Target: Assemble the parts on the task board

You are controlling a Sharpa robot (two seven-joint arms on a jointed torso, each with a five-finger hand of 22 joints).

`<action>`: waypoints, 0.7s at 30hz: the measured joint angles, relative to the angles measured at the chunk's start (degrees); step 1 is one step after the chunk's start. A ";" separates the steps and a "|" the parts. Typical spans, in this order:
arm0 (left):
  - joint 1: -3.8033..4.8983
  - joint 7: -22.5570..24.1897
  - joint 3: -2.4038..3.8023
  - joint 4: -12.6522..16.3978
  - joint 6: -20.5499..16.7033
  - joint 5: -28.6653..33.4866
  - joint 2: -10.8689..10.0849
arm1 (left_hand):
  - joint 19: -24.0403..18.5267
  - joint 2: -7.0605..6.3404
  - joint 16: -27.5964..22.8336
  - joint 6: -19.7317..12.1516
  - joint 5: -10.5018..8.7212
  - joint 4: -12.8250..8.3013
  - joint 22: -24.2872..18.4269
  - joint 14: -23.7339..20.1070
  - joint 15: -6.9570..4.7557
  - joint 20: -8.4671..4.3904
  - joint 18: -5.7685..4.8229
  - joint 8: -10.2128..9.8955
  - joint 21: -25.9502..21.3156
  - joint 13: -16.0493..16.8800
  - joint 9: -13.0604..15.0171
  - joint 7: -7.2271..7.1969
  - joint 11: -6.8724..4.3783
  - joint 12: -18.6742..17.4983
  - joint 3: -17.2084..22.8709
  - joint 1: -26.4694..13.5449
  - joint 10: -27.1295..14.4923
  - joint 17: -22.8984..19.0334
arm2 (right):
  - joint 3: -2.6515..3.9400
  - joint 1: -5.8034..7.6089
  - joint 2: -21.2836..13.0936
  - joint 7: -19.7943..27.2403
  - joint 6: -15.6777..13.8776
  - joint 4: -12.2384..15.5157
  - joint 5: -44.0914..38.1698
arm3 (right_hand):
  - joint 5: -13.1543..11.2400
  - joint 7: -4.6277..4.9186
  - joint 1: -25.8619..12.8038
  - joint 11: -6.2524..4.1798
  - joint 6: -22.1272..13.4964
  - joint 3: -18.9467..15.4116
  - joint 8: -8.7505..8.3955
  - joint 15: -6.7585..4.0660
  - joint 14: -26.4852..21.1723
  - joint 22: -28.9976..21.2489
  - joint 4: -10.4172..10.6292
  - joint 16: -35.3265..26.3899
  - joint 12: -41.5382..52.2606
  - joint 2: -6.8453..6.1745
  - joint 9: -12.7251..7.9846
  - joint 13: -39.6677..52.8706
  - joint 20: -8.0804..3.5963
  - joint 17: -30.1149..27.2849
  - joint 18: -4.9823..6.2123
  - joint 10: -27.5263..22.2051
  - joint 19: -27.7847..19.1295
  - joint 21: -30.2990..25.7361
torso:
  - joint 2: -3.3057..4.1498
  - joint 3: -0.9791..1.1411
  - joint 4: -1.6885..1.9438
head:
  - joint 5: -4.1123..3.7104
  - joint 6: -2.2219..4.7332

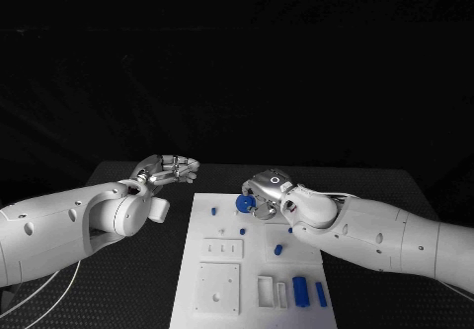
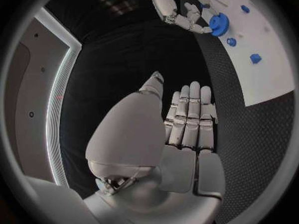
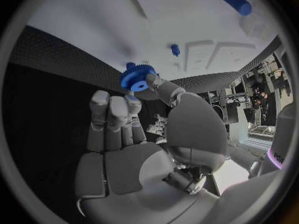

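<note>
Head view showed the right hand [image 1: 265, 197] pinching a blue gear [image 1: 243, 203], face tilted, at the task board's [image 1: 222, 301] far edge, while the left hand [image 1: 168, 170] hung empty, fingers apart, over bare table [image 1: 129, 274].

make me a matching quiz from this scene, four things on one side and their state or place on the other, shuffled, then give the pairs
Things:
1. left hand
2. right hand
3. blue gear
4. blue cylinder

States or places:
A. lies on the near part of the white board
B. held at the fingertips over the board's far end
C. holds nothing, off the board's left side
D. grips a round toothed part

Pairs: 1-C, 2-D, 3-B, 4-A
</note>
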 measured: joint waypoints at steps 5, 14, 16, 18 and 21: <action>0.00 0.01 0.00 -0.09 0.00 0.00 0.10 | 0.00 0.00 0.00 0.00 0.00 0.00 0.00 0.00 0.00 0.00 -0.02 0.00 0.00 0.00 -0.05 0.00 0.00 0.00 0.00 0.00 0.00 0.05 | -0.76 -0.29 1.56 -0.88 -0.03 -0.87 -1.09 | 0.00 -0.18 0.00 0.07 0.19 0.00 -0.01 0.00 0.00 0.00 0.00 0.00 0.00 0.00 0.02 0.00 0.01 0.00 0.03 0.08 0.00 0.00 | 0.03 -0.01 0.12 | 0.08 0.04; 0.00 0.02 0.00 -0.25 0.01 0.00 0.15 | 0.00 0.00 0.00 0.00 0.00 0.00 -0.01 0.00 0.00 0.00 -0.05 0.00 0.00 0.00 -0.05 0.00 0.00 0.00 0.00 0.00 0.00 0.05 | -1.11 -0.76 2.69 -1.63 0.00 -2.09 -1.96 | -0.01 -0.19 0.00 0.08 0.20 0.00 -0.16 -0.14 -0.15 0.00 0.00 0.00 0.00 0.00 0.07 -0.05 0.02 -0.05 0.04 0.09 -0.02 0.00 | 0.04 -0.01 0.16 | 0.41 -0.19; 0.00 0.02 0.00 -0.29 0.01 0.00 0.17 | 0.00 0.00 0.00 0.00 0.00 0.00 -0.01 0.00 0.00 0.00 -0.06 0.00 0.00 0.00 -0.05 0.00 0.00 0.00 0.00 0.00 0.00 0.05 | -1.16 -0.94 3.08 -1.70 0.00 -2.10 -2.07 | -0.01 -0.20 0.00 0.08 0.20 0.00 -0.17 -0.14 -0.15 0.00 0.00 0.00 0.00 0.00 0.07 -0.05 0.02 -0.05 0.05 0.09 -0.02 0.00 | 0.04 -0.02 0.12 | 0.50 -0.23; 0.00 0.02 0.00 -0.33 0.01 0.00 0.26 | 0.00 0.00 0.00 0.00 0.00 0.00 -0.01 0.00 0.00 0.00 -0.08 0.00 0.00 0.00 -0.05 0.00 0.00 0.00 0.00 0.00 0.00 0.04 | -1.22 -1.17 3.39 -1.72 0.01 -2.17 -2.14 | -0.01 -0.20 0.00 0.08 0.20 0.00 -0.18 -0.14 -0.15 -0.01 0.00 0.00 0.00 0.00 0.06 -0.05 0.02 -0.05 0.05 0.09 -0.02 0.00 | 0.04 -0.03 0.10 | 0.57 -0.24; 0.00 0.02 0.00 -0.33 0.02 0.00 0.49 | 0.00 0.00 0.00 0.00 0.00 0.00 -0.01 0.00 0.00 0.00 -0.13 0.00 0.00 0.00 -0.04 0.00 0.00 0.00 0.00 0.00 0.00 0.04 | -1.33 -1.49 3.90 -1.74 0.02 -2.62 -2.23 | -0.01 -0.20 0.00 0.08 0.20 0.00 -0.18 -0.14 -0.15 -0.01 0.00 0.00 0.00 0.00 0.06 -0.05 0.03 -0.05 0.05 0.09 -0.02 0.00 | 0.04 -0.02 0.10 | 0.64 -0.27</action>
